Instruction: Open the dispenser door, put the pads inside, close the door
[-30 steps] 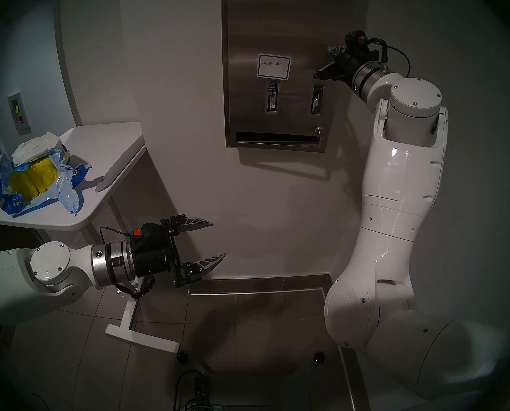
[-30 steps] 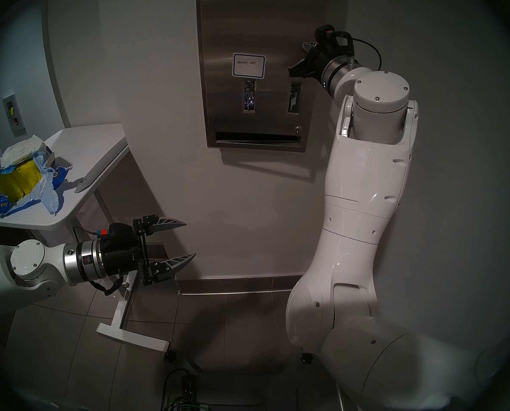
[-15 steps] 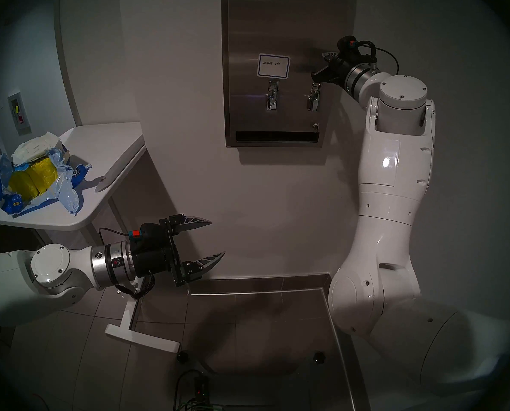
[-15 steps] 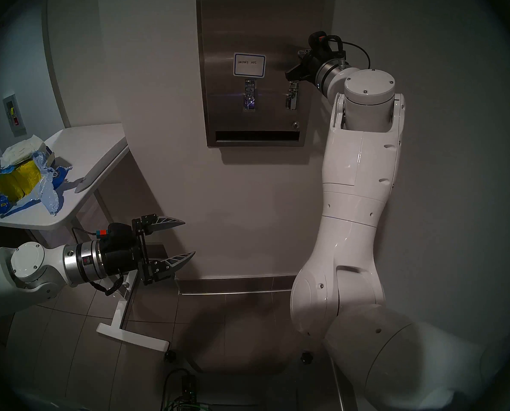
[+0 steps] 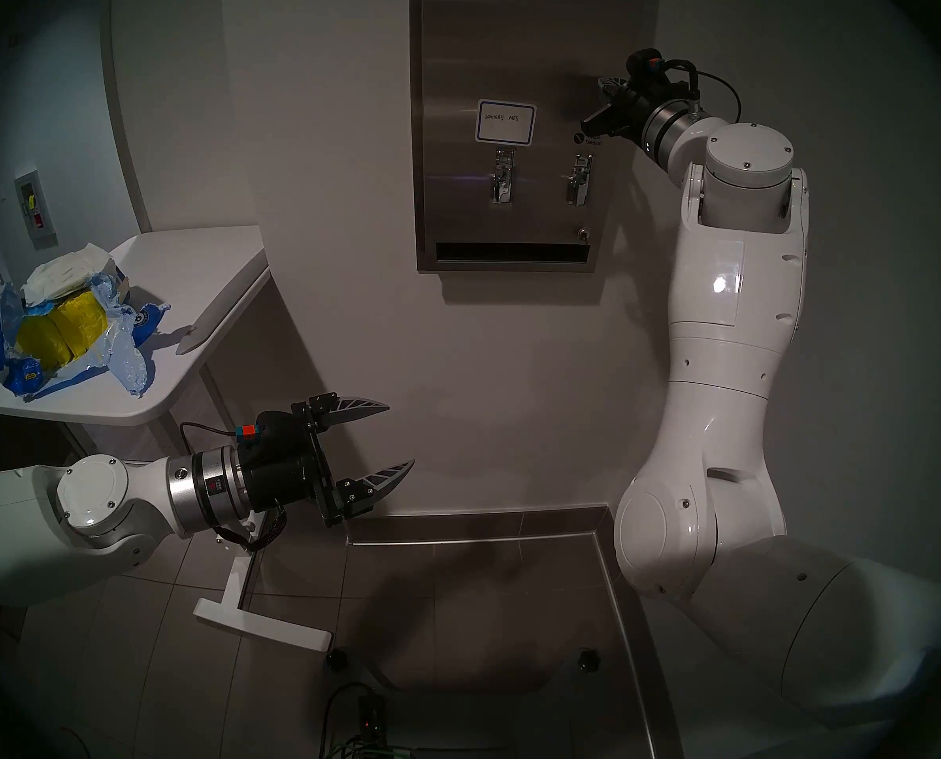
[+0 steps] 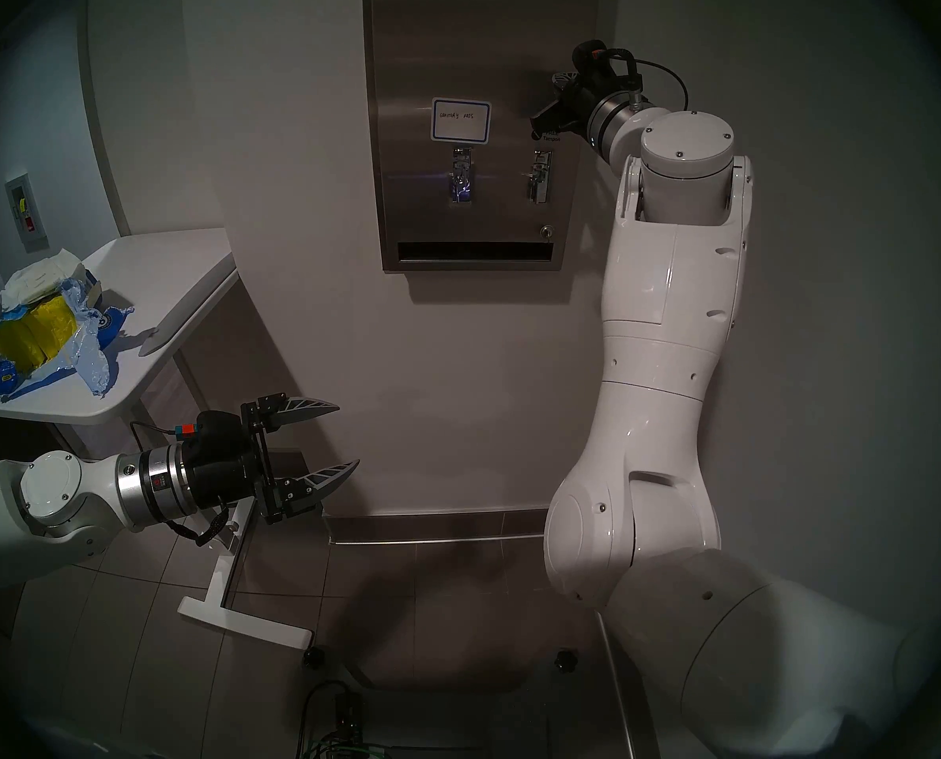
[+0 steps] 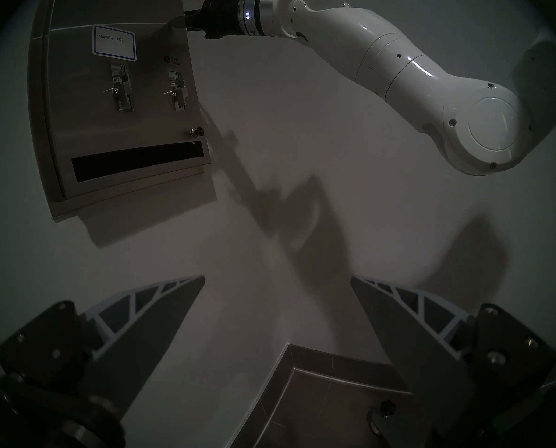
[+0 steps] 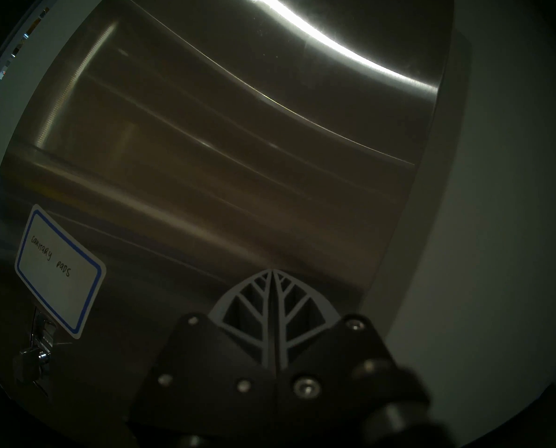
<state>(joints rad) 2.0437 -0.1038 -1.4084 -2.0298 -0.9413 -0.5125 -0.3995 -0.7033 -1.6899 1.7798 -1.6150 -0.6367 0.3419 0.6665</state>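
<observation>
Head view: right gripper [image 5: 594,114] pressed closed, raised at dispenser door [image 5: 457,57]; left gripper [image 5: 399,435] wide, level.

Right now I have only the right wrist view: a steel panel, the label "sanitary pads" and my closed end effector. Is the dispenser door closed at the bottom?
Observer: Yes, it seems so. The dispenser door looks shut, and its long bottom slot sits level.
Operator: Where are the pads?
Observer: The white pads lie on yellow bundles in a torn blue wrapper, on the white table at far left.
Operator: And the other arm?
Observer: The left end effector is open and empty, lower than the dispenser and clear of the table.
</observation>
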